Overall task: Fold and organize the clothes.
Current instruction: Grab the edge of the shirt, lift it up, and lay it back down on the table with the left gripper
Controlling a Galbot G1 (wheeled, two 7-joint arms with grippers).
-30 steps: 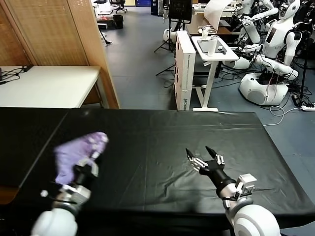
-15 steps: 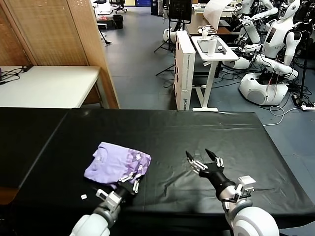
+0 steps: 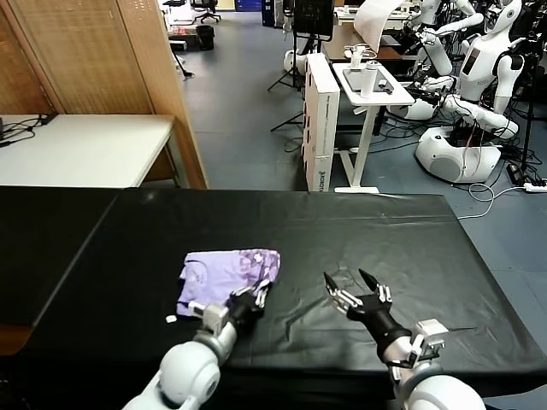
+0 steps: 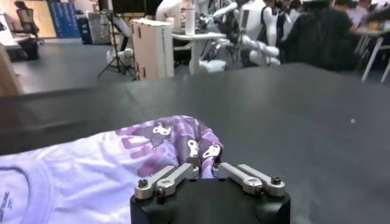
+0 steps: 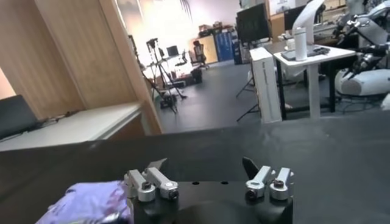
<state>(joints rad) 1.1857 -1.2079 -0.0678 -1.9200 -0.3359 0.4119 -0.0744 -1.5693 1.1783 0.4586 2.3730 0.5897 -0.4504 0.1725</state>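
Note:
The lavender T-shirt [image 3: 222, 273] lies bunched and folded on the black table [image 3: 359, 231], left of the middle, with its purple printed part turned toward the right. My left gripper [image 3: 253, 296] is at the shirt's near right edge, shut on a fold of the printed fabric. In the left wrist view the gripper [image 4: 207, 170] pinches the cloth and the T-shirt [image 4: 85, 167] spreads out beyond it. My right gripper [image 3: 355, 286] hovers open and empty to the right of the shirt. In the right wrist view this gripper [image 5: 204, 165] is wide open, with the T-shirt [image 5: 85, 204] off to one side.
A small white part of my left wrist shows against the black cloth near the front left. A white table [image 3: 85, 145] and a wooden screen [image 3: 102, 51] stand behind on the left. A white stand [image 3: 367, 94] and other robots [image 3: 479, 85] are beyond the far edge.
My left gripper has carried the T-shirt from the far left of the table rightward toward the middle and still holds it. The right gripper has barely moved.

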